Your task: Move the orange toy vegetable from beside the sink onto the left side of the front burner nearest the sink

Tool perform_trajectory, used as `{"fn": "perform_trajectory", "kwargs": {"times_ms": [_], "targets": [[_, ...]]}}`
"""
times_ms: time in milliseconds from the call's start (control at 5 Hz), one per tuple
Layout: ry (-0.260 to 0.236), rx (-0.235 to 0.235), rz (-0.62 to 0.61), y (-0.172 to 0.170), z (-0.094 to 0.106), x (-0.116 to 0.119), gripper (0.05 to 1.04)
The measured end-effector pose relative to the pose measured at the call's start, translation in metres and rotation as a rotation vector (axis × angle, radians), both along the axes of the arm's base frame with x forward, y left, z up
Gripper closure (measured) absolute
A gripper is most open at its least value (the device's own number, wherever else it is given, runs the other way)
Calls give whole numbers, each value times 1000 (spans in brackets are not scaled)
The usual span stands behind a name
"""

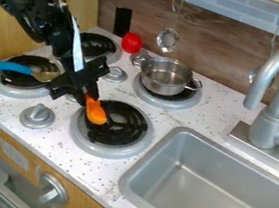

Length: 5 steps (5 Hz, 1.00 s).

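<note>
The claw (pixel 90 94) pinches an orange object (pixel 97 113) by its narrow end, so weak grip could drop it onto the burner (pixel 132 128) beneath.

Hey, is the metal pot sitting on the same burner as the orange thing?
No, the metal pot is on the back burner nearer the faucet, while the orange thing is over a front burner.

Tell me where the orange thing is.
In the camera view, left of centre, the orange thing is at the claw, over the front burner nearest the sink.
</note>
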<state>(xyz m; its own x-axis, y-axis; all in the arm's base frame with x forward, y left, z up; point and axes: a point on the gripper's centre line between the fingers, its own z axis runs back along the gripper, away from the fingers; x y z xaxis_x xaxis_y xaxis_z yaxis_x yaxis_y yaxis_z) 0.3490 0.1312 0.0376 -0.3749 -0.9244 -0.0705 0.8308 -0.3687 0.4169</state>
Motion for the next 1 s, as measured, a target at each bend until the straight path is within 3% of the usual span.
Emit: {"fn": "perform_trajectory", "kwargs": {"times_ms": [200,600,800,1000], "targets": [[2,7,-59,-18,0,6,817],[37,52,-85,-24,-3,6,223],[21,72,-87,-25,3,6,76],[-11,102,-103,-27,16,8,79]]}}
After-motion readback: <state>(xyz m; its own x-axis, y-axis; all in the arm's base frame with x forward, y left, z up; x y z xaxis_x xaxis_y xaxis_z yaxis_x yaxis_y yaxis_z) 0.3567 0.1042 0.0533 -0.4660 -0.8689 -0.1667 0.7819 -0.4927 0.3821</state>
